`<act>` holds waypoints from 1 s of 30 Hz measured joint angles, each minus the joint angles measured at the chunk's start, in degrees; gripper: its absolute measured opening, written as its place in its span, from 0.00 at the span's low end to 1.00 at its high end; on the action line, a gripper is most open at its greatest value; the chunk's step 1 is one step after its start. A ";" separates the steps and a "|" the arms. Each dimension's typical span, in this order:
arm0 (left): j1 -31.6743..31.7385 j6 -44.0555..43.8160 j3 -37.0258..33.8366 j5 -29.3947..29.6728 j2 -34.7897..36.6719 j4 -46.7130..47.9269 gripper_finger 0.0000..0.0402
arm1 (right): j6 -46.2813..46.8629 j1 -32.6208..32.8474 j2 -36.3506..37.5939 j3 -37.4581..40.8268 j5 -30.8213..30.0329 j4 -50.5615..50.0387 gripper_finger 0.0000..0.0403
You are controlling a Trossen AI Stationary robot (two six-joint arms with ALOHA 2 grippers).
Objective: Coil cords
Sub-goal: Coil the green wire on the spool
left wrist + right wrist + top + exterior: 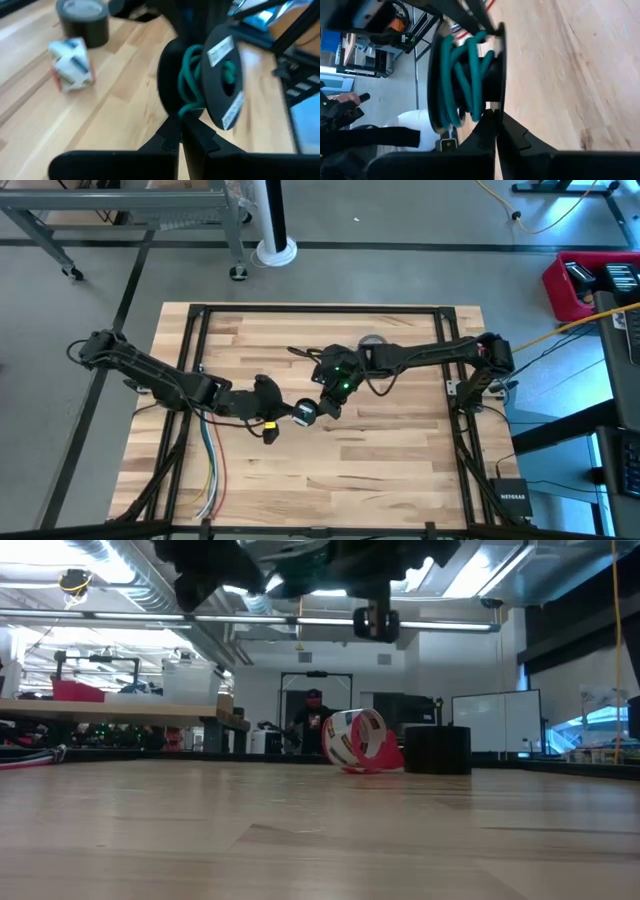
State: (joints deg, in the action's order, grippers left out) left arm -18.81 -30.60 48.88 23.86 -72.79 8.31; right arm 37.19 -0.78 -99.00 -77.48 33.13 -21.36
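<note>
Spool up close: I see a black spool (470,75) wound with teal-green cord (465,70) right in front of my right wrist camera, held above the table (400,470).
Right gripper: my right gripper (495,122) has its fingers together, pinching the spool's rim from one side.
Left gripper: my left gripper (180,127) is also closed, fingertips nipping the cord at the spool's other edge, where the green turns (192,82) sit between two black discs.
Where they meet: from overhead, both arms reach toward the table's middle and the spool (304,412) hangs between them.
Tape roll: a dark grey roll (82,20) stands on the wood, well apart from the spool.
Small object: a white, blue and red thing (72,62) lies just beside that roll; I cannot tell what it is.
Loose wires: coloured wires (212,470) run along the table's left side.
</note>
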 joint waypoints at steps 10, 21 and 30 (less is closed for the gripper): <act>0.17 0.25 -5.79 0.53 -0.86 -5.14 0.00 | -1.60 -0.14 -3.15 0.74 -2.57 2.16 0.00; 0.93 1.04 -10.91 0.15 -0.66 -12.74 0.00 | 0.09 -0.55 -1.40 4.98 -2.72 2.95 0.00; 2.92 2.60 -11.08 1.04 1.21 -12.27 0.00 | 4.60 -0.59 8.25 10.96 -3.40 0.86 0.00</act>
State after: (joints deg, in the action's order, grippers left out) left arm -15.88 -28.01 37.80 24.90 -71.58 -3.96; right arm 41.79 -1.37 -90.75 -66.52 29.73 -20.49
